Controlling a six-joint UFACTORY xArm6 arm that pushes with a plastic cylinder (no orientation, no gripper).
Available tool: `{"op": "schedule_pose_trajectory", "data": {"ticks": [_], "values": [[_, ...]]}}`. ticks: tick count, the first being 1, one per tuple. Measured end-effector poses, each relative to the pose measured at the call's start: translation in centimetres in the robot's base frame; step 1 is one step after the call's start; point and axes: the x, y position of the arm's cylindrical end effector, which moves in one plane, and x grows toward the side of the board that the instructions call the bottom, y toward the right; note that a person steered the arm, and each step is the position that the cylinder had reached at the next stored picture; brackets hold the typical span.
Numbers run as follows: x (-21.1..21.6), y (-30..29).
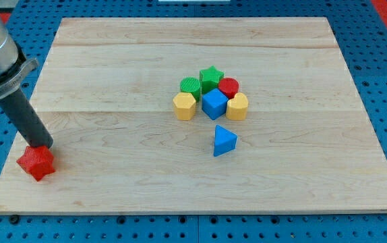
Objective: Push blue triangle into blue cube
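Blue triangle (224, 140) just below blue cube (214, 104)

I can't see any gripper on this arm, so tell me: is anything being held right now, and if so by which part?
Nothing is held. My tip only meets the top of the red star block at the view's bottom left, far from the blue triangle and blue cube.

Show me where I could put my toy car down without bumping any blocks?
Bare wood fills the view's right, past the blue triangle, and the view's top edge above the green star. The stretch between the red star, where my tip sits, and the yellow hexagon is bare too. Around the blue cube it's crowded.
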Motion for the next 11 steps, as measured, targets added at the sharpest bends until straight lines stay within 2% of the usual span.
{"op": "schedule_pose_trajectory", "data": {"ticks": [2, 3, 5, 6, 7, 8, 9, 10, 11], "values": [[-0.3, 1.6], [0.6, 9.8], [1.4, 33.2], [5.5, 39.2], [5.2, 46.0], [1.8, 47.3], [-0.3, 40.5], [-0.3, 28.0], [0.1, 18.3]]}}
